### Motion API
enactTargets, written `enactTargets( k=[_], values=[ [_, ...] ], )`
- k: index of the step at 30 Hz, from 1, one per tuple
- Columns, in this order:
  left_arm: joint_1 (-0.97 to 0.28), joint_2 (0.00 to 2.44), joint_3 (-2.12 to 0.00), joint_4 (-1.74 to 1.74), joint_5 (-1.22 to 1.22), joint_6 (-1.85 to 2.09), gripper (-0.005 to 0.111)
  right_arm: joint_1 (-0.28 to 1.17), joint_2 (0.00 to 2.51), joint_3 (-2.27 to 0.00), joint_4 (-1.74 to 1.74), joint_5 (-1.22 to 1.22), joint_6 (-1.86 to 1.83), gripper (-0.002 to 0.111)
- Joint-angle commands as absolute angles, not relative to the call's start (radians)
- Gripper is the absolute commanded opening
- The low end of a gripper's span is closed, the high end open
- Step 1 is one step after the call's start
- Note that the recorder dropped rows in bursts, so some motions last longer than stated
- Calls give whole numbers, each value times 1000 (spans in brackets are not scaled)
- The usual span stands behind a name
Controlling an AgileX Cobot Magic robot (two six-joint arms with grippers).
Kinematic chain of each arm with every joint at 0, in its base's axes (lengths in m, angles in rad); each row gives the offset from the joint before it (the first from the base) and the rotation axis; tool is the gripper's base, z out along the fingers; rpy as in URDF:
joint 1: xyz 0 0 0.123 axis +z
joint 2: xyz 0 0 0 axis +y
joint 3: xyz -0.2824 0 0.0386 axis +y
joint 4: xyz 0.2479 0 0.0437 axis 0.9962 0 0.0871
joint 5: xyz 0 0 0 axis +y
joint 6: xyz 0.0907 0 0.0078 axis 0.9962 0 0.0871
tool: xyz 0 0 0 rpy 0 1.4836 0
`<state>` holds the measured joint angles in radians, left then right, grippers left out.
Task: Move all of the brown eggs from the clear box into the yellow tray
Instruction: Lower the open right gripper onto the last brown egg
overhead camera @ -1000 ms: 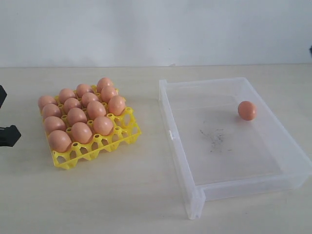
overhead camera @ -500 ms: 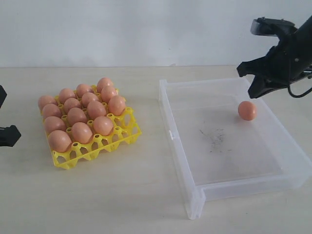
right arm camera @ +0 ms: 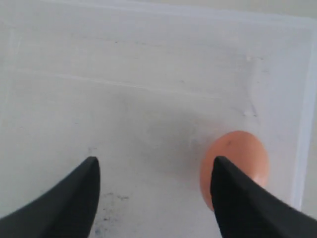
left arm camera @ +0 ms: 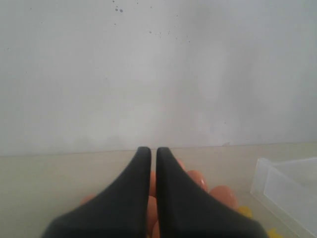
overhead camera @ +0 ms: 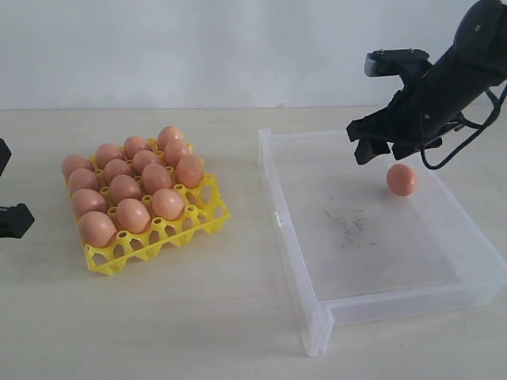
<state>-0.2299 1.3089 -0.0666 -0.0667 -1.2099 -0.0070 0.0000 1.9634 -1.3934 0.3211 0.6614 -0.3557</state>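
Done: tray (overhead camera: 202, 224) nearly full, we judge.
To do: one egg (overhead camera: 402, 180) in box (overhead camera: 317, 321).
Right claw (overhead camera: 388, 152): part open, empty.
Left claw (left arm camera: 149, 151): shut, empty.

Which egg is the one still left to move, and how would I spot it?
Look at the big clear box, right of the yellow tray. Near its far right wall lies one brown egg. It is the only egg there; the other eggs all sit in tray cups.

Exterior: raised, angled down across the whole table (overhead camera: 238, 317) at the back wall (overhead camera: 198, 47). Left wrist: raised, level, facing that wall. Right wrist: close, down into the clear box (right arm camera: 148, 99), same lone egg (right arm camera: 237, 163) as exterior.
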Motion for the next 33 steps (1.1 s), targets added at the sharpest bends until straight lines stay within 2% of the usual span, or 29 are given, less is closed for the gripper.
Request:
enactTargets(
  k=[1,16,23,33],
  values=[
    [-230,1303,-61,-71,-1205,0,4,-2,1983,-1398,151,650,-236,56],
    [-230,1303,-61,-71,-1204,0,4,-2,2080,-1398,118,593,-167,56],
    [-230,1303,-61,-75,-1204,0,4,-2,2086,-1398,120,494,-102,56],
    [-230,1303,-61,-75,-1204,0,4,-1,2086,-1398,120,501,-37,56]
  ],
)
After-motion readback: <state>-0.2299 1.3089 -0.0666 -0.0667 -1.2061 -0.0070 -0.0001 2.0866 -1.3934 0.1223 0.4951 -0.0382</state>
